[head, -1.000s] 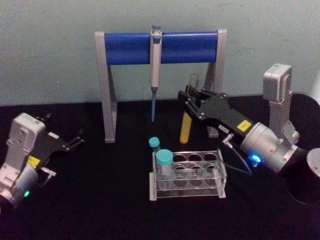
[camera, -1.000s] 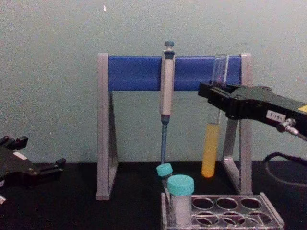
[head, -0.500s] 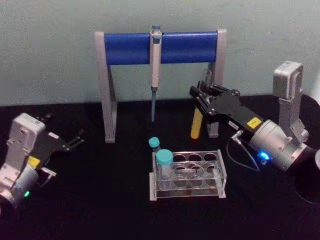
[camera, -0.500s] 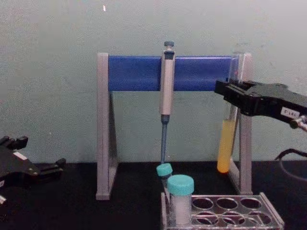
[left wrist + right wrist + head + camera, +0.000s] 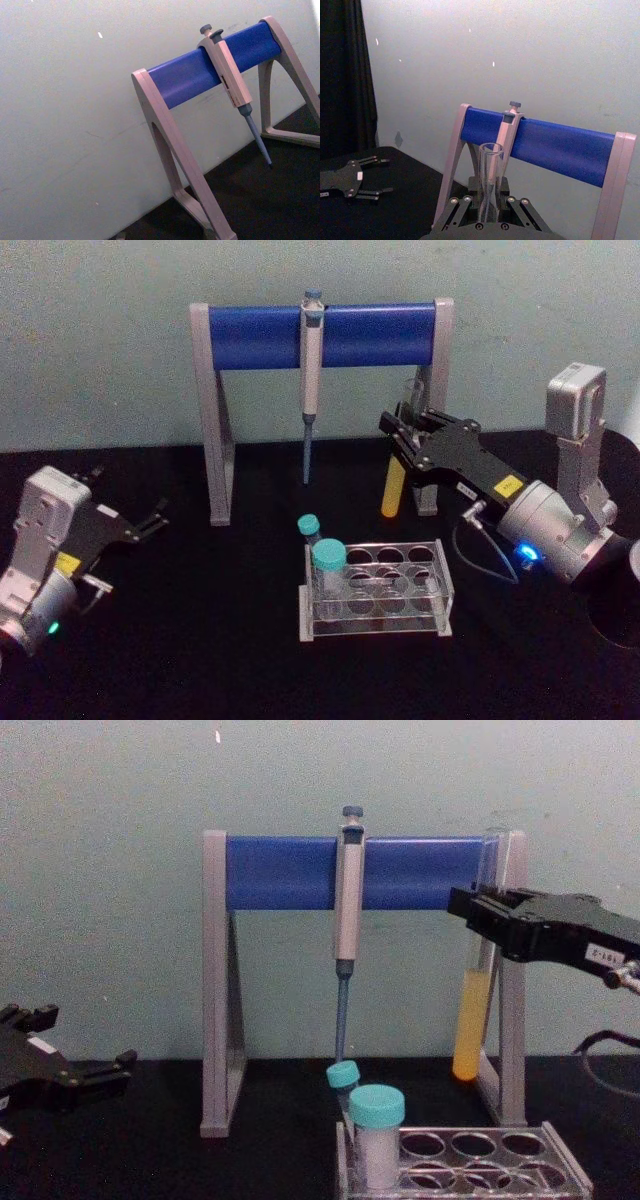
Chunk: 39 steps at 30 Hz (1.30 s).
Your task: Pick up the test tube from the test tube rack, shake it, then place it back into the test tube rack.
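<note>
The test tube hangs upright in the air, yellow-orange liquid in its lower part, just in front of the stand's right leg. My right gripper is shut on its clear upper part. The tube's bottom is well above the table, behind and above the test tube rack. The right wrist view shows the tube's open mouth standing up between the fingers. The rack sits low on the black table. My left gripper rests open at the far left, away from the rack.
A grey-legged stand with a blue crossbar stands behind the rack, with a pipette hanging from it. Two teal-capped vials stand in the rack's left holes. A dark round object sits at the right edge.
Over the last second my right gripper carried the tube to the right and back, up to the stand's right leg. Since half a second ago it has barely moved. The left arm stayed still.
</note>
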Motion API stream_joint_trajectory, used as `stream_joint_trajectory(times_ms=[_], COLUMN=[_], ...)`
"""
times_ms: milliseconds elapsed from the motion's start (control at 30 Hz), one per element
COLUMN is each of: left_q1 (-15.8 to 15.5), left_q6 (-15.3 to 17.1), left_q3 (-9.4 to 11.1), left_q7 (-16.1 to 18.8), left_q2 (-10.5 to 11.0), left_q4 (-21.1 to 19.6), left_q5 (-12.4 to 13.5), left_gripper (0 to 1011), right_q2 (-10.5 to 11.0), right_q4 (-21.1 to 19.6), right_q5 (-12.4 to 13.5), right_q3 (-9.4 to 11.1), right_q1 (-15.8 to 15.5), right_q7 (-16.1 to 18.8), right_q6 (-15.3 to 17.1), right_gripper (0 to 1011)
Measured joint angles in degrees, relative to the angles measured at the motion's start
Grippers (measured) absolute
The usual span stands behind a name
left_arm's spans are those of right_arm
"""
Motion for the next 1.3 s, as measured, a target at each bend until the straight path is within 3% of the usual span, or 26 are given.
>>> stream_joint_trajectory(times_ms=[533,967,1300], left_q1=[0.0,0.0,0.0], left_q6=[0.0,0.0,0.0], left_q3=[0.0,0.0,0.0], left_q7=[0.0,0.0,0.0], left_q2=[0.0,0.0,0.0], left_q4=[0.0,0.0,0.0], left_q5=[0.0,0.0,0.0], left_gripper=[1001,1001,1001], right_q2=[0.8,5.16,7.44], right_q4=[-2.25,-5.03,-5.68], right_q5=[0.73,5.44,6.95], right_q3=[0.15,-1.83,-3.91], right_q1=[-1.4,-2.88,-3.5], right_q7=[1.44,9.86,12.11], right_q6=[-0.05,-1.23,-1.69], right_gripper=[237,238,238])
